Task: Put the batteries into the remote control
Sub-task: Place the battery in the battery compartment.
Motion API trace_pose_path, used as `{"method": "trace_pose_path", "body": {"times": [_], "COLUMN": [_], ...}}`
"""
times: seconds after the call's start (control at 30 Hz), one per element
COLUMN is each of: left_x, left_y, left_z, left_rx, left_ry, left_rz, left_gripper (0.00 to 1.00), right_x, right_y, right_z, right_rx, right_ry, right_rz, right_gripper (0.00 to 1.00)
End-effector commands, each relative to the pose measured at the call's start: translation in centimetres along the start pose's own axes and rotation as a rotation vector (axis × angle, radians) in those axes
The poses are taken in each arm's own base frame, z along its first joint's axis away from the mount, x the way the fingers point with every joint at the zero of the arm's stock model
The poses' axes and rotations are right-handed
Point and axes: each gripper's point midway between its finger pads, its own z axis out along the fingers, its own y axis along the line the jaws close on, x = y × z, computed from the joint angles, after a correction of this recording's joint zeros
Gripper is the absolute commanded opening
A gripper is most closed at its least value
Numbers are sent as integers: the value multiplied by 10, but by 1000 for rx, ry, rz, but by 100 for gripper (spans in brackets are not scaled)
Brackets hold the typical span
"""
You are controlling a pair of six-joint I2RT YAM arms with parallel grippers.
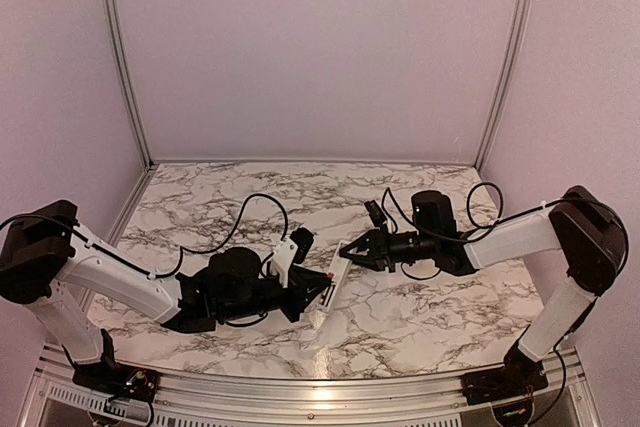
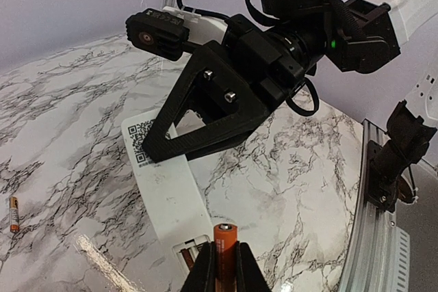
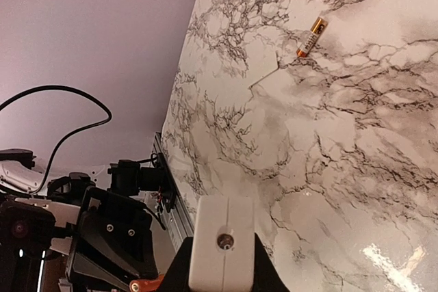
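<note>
Grips: right gripper point(image 3: 220, 271) clamped on remote point(image 2: 168, 189) far end, steadying it slot-up for you. Left gripper point(image 2: 224, 271) pinches battery point(image 2: 224, 244) upright, bottom centre of left wrist view, just beside slot point(image 2: 194, 252). Spare battery point(image 2: 14, 213) lies on table point(image 2: 68, 135), far left. Likely next: lay battery into slot.

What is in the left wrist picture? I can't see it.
The left tool pinches an orange battery upright over the slot of the white remote. The right tool holds its far end; a spare battery lies on the table.
</note>
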Motion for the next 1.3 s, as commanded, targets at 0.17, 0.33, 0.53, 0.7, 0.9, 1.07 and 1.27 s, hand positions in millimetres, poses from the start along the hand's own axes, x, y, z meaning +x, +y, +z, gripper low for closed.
{"method": "trace_pose_path", "body": {"times": [0.17, 0.33, 0.53, 0.7, 0.9, 1.07, 1.27], "left_x": [9, 8, 15, 19, 24, 26, 30], "left_y": [2, 7, 12, 16, 25, 30, 31], "left_z": [10, 9, 12, 12, 10, 5, 4], "left_rx": [-19, -44, -68, -87, -133, -152, -161], "left_ry": [-32, -44, -26, -18, -3, 0, 26], "left_rz": [64, 84, 109, 114, 130, 138, 141], "left_gripper": [0, 0, 0, 0, 0, 0, 0], "right_x": [-8, -7, -8, -8, -7, -9, -15], "right_y": [21, 23, 28, 30, 31, 29, 26], "right_z": [4, 4, 5, 4, 4, 2, -2], "right_rx": [-65, -80, -107, -116, -128, -126, -120], "right_ry": [-6, 3, 5, 4, 8, 0, -17], "right_rz": [-4, 6, 14, 20, 26, 30, 32], "right_gripper": [0, 0, 0, 0, 0, 0, 0]}}
